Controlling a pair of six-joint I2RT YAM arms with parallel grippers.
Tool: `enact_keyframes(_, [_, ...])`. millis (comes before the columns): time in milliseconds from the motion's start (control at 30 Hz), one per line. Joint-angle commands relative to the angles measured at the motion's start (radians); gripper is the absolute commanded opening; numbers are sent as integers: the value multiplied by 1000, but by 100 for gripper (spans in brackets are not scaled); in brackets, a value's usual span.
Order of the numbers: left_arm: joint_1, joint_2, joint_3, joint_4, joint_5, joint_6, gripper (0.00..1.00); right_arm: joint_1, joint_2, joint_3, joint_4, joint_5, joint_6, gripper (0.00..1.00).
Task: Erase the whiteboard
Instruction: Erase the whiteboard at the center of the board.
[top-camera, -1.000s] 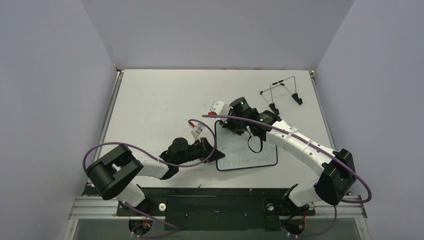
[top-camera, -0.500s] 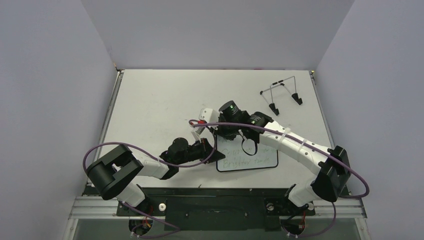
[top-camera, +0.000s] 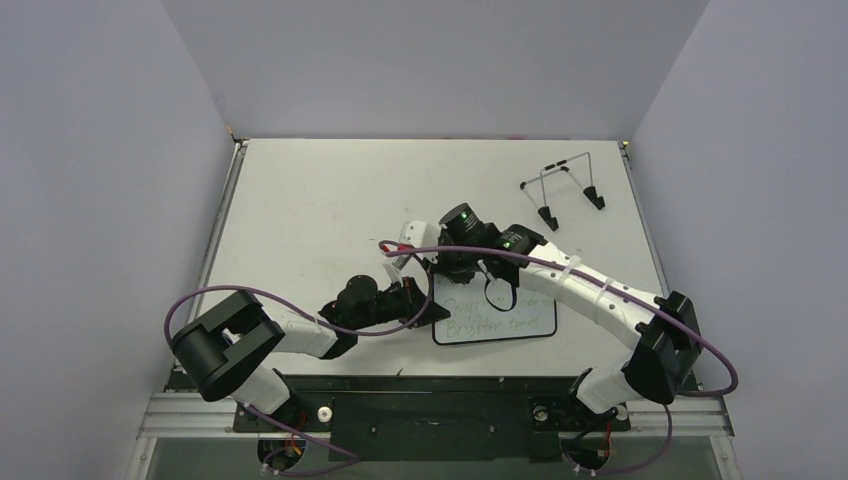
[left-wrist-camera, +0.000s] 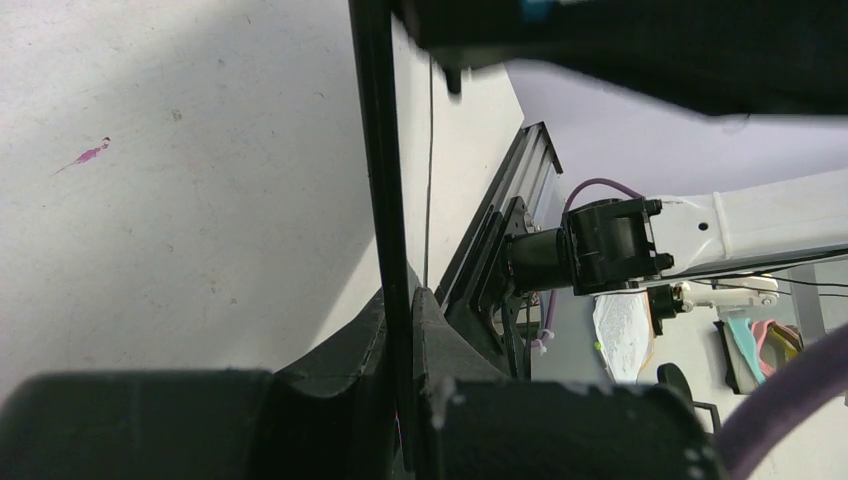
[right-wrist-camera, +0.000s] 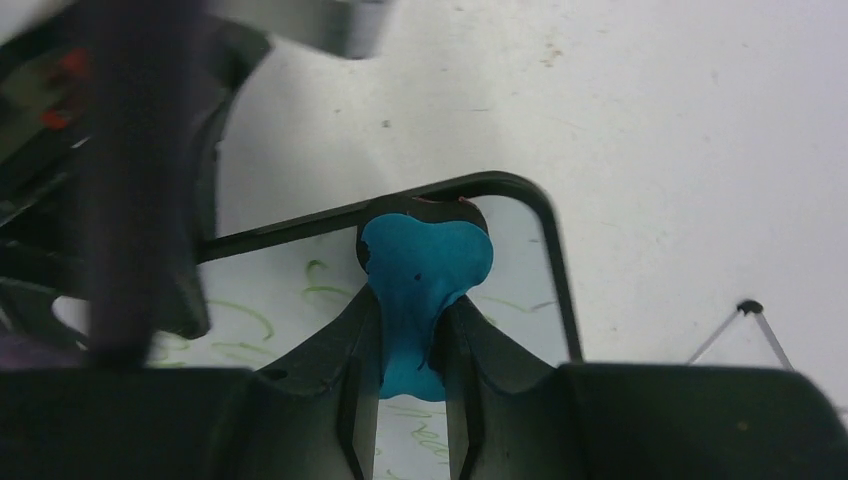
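One whiteboard (top-camera: 505, 325), green writing, held above counter (top-camera: 320, 200), front centre. Rim clamped by left end effector (top-camera: 432, 312); right end effector (right-wrist-camera: 412, 335) grips one blue eraser (right-wrist-camera: 425, 260) at board corner. One wire stand (top-camera: 565, 185). Lavender walls (top-camera: 100, 150).

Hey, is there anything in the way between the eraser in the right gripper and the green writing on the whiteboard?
Nothing visible. The right gripper holds the blue eraser at a corner of the whiteboard, and the green writing lies bare beside it. The left gripper only clamps the board's edge, off to one side.
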Motion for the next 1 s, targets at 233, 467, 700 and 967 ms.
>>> enact_keyframes(233, [-17,-41,30,96,23,59,0,-9,-20,-3,96,235,107,0])
enact_keyframes(467, [-22,-20,42,103,27,53,0,54,-14,-30,78,192,58,0])
enact_keyframes(700, [-28,-15,41,107,23,53,0,50,-21,-14,43,122,38,0])
enact_keyframes(967, [-28,-31,27,115,15,52,0,-35,-101,-124,-33,-129,-107,0])
